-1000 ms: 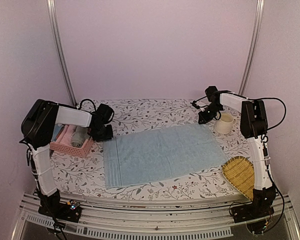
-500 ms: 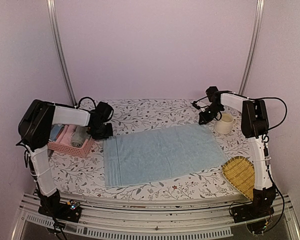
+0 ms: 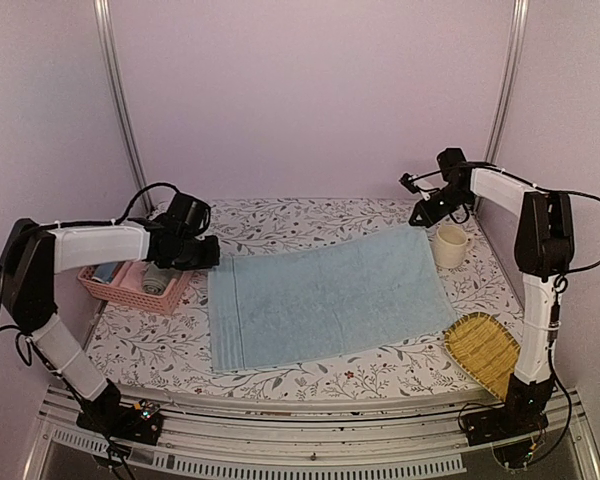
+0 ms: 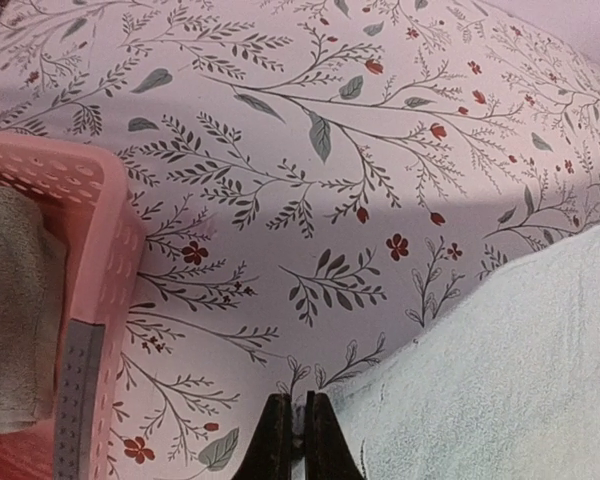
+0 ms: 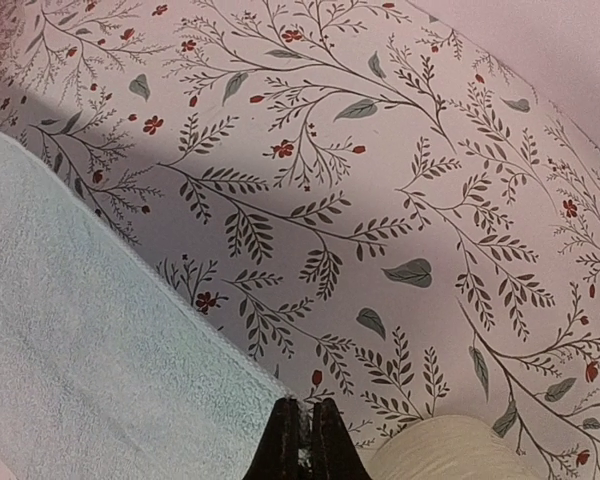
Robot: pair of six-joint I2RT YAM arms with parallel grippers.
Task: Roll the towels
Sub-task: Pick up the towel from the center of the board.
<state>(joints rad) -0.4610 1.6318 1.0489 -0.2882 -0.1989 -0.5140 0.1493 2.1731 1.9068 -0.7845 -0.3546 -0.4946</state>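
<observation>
A light blue towel (image 3: pixel 325 300) lies spread on the flowered tablecloth, its far edge lifted. My left gripper (image 3: pixel 212 256) is at its far left corner, shut on the corner's hem; the left wrist view shows the jaws (image 4: pixel 300 402) pinching the edge of the blue towel (image 4: pixel 500 370). My right gripper (image 3: pixel 421 216) is at the far right corner, likewise shut on the blue towel (image 5: pixel 80 350), its tips (image 5: pixel 305 405) holding the corner a little above the cloth. A rolled sage green towel (image 3: pixel 158 278) lies in the pink basket (image 3: pixel 130 292), and its side shows in the left wrist view (image 4: pixel 10 310).
The pink lattice basket (image 4: pixel 90 250) stands just left of my left gripper. A cream mug (image 3: pixel 450 245) stands right beside my right gripper, its rim (image 5: pixel 450 450) near the jaws. A woven bamboo tray (image 3: pixel 485 350) lies at the front right. Metal posts rise at both back corners.
The left jaws have closed on the towel's corner. Both arms have drawn up and outward with the far corners, so the towel's far edge is now raised above the table.
</observation>
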